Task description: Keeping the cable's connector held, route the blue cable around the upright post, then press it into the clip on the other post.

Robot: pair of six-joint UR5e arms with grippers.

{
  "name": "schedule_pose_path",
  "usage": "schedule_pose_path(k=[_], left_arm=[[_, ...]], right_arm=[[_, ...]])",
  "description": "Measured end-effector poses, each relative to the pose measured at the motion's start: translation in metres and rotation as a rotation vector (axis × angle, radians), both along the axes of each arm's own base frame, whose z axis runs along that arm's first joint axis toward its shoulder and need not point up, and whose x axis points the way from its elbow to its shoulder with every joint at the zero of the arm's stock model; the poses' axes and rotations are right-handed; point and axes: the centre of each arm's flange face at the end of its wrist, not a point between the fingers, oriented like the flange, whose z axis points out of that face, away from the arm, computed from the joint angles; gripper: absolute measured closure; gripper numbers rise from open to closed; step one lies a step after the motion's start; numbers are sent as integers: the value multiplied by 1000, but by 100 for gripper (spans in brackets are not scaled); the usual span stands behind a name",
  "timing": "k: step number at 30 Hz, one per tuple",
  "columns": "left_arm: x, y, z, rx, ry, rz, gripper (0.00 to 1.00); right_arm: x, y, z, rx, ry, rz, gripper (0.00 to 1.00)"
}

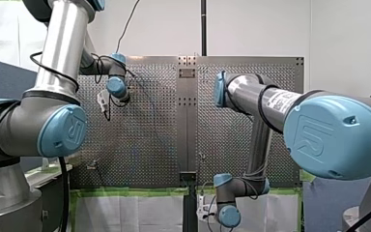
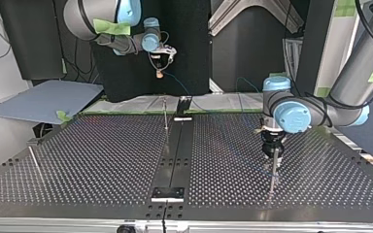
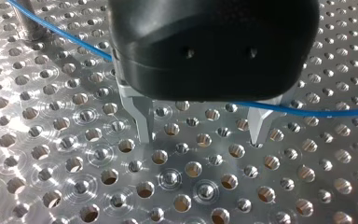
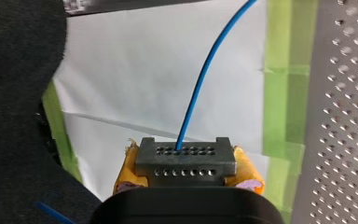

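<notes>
In the right wrist view my right gripper point(image 4: 186, 179), with yellow pads, is shut on the dark grey connector point(image 4: 185, 161). The blue cable point(image 4: 205, 79) leaves the connector and runs out over white paper. In the top view this gripper point(image 2: 160, 65) hangs beyond the table's far edge. My left gripper point(image 3: 203, 135) is open, its metal fingertips just above the perforated plate. The blue cable point(image 3: 326, 112) crosses at the base of its fingers, and nothing is gripped. That cable comes from beside an upright post point(image 3: 28, 18). In the top view my left gripper point(image 2: 273, 150) stands right by a thin post point(image 2: 272, 179).
Another thin post point(image 2: 165, 114) stands near the black centre rail point(image 2: 175, 155), and a rod point(image 2: 35, 162) stands at the top view's left. Green tape point(image 4: 279, 93) edges the plate beside the white paper point(image 4: 144, 70). A grey board point(image 2: 43, 99) lies off the far left corner.
</notes>
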Motion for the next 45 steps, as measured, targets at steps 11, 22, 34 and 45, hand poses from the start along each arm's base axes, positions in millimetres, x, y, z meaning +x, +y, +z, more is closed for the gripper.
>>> schedule_pose_path(k=[11, 22, 34, 45], left_arm=[[-1, 0, 0, -4, 3, 3, 1], [-2, -2, -1, -8, 9, 0, 1], [-3, -3, -1, -15, 12, 0, 1], [-8, 0, -5, -93, 47, 39, 1]], right_arm=[[-19, -15, 51, -98, -53, -70, 100], [-24, -2, 96, -169, -38, -58, 100], [-38, 10, 141, -214, -69, -71, 100], [-57, 27, 180, -233, -91, -81, 100]])
